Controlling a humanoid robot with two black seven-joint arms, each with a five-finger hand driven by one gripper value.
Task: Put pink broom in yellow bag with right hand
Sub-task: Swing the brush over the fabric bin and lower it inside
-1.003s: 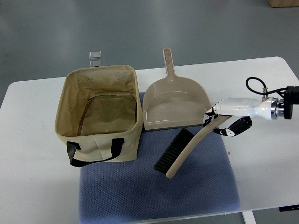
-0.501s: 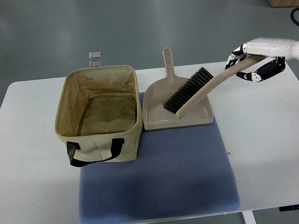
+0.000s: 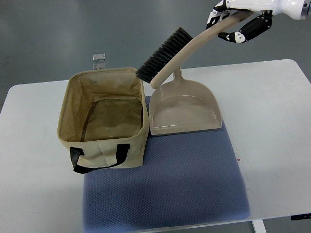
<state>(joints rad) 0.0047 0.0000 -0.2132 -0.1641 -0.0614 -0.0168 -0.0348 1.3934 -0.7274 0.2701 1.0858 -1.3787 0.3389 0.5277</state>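
right robot hand (image 3: 238, 24): clamped on beige plastic broom (image 3: 182, 53), black bristles aloft near far right corner of open tan fabric bag (image 3: 104, 114); carry further left, centre over opening, tip bristles down, then lower

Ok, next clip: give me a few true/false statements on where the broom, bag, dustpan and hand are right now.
1. The right hand grips the broom by its handle. True.
2. The broom lies on the blue mat. False: it is held in the air, bristles near the bag's upper right corner.
3. The bag stands open, with nothing visible inside. True.
4. The dustpan is inside the bag. False: it sits beside the bag, to the right in the picture.
5. The left hand steadies the bag. False: no left hand is in view.
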